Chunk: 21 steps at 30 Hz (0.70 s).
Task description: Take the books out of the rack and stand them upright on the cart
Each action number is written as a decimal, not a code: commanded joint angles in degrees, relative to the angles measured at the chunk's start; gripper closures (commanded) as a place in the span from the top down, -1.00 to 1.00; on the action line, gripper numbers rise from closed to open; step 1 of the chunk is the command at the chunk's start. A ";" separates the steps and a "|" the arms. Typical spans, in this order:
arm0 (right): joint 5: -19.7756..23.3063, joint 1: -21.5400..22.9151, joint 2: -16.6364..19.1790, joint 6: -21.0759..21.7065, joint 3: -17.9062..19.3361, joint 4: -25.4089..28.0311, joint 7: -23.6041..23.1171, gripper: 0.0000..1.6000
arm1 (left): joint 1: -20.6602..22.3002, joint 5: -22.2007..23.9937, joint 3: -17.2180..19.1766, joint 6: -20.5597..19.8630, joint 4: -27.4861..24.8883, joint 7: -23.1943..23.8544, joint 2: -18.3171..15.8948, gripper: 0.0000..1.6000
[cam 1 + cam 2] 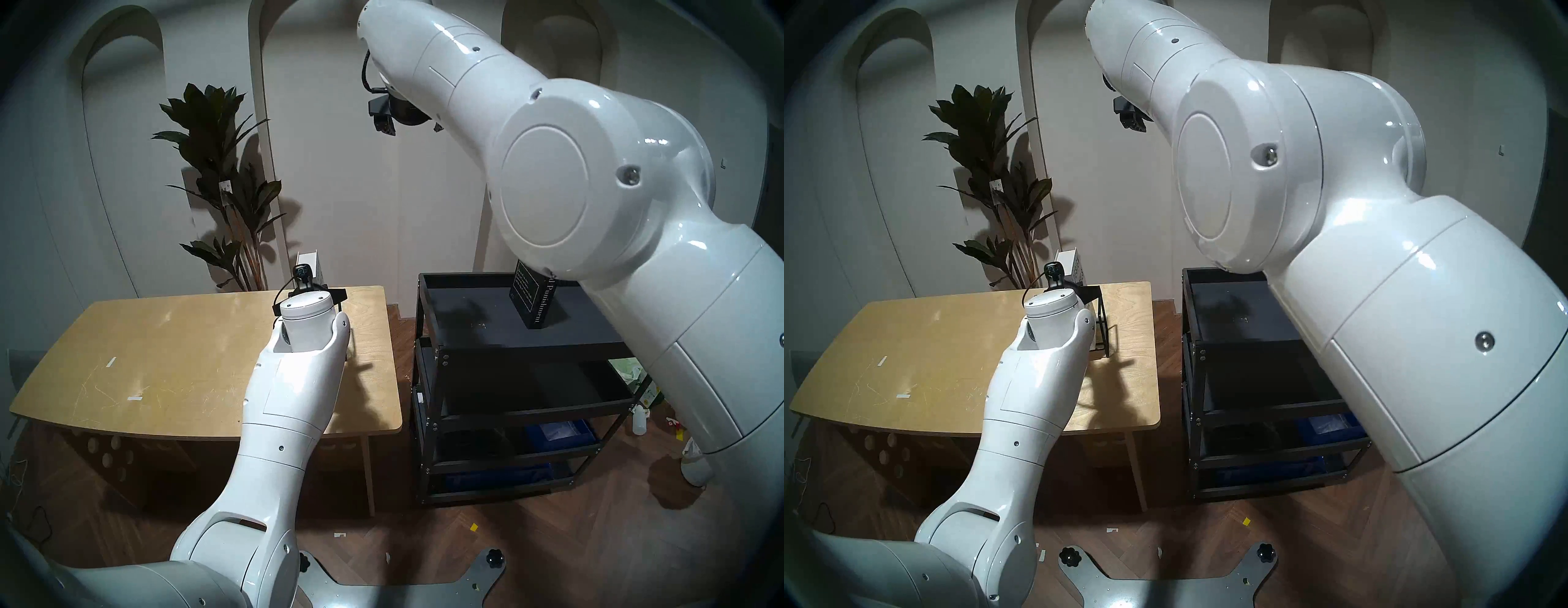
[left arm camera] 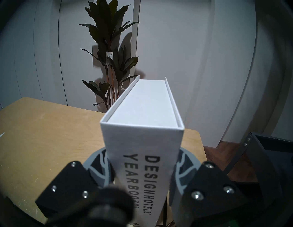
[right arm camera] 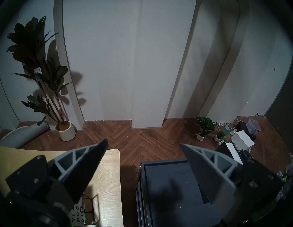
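Note:
The white book (image 2: 142,126), its spine lettered DESIGNHOTELS YEARBOOK, stands upright at the table's far right corner. My left gripper (image 2: 142,166) is shut on it, one finger pressed to each cover. From the head, only its top (image 1: 309,261) shows behind my left wrist. The thin black wire rack (image 1: 1101,327) stands around the book's base; it is also seen from above (image 3: 91,210). The dark book (image 1: 534,297) stands upright on the top shelf of the black cart (image 1: 466,327). My right gripper (image 3: 143,142) hangs open and empty, high above the gap between table and cart.
The light wooden table (image 1: 169,361) carries small tape marks. A tall potted plant (image 1: 220,178) stands behind it against the wall. Blue bins sit on the cart's lower shelves (image 1: 560,429). Small plants and boxes (image 3: 237,136) clutter the floor to the right.

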<state>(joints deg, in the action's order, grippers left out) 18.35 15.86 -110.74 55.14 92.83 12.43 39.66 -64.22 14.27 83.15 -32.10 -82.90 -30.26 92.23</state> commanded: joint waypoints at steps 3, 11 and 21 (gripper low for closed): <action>0.35 3.24 -0.95 -0.14 0.45 1.30 1.43 1.00 | 3.11 0.15 0.34 0.95 0.53 0.96 -0.14 -1.00; 0.87 4.27 -1.65 -0.14 1.07 1.33 2.64 1.00 | 4.16 0.21 0.84 1.26 1.24 1.68 -0.22 -1.00; 1.60 5.11 -2.35 -0.14 1.92 0.98 4.15 1.00 | 6.14 0.26 1.72 1.69 1.37 2.69 -0.64 -1.00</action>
<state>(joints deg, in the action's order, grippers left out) 19.79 18.69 -112.56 55.14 94.56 12.49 43.01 -61.83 14.59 84.66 -31.42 -80.37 -28.18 91.99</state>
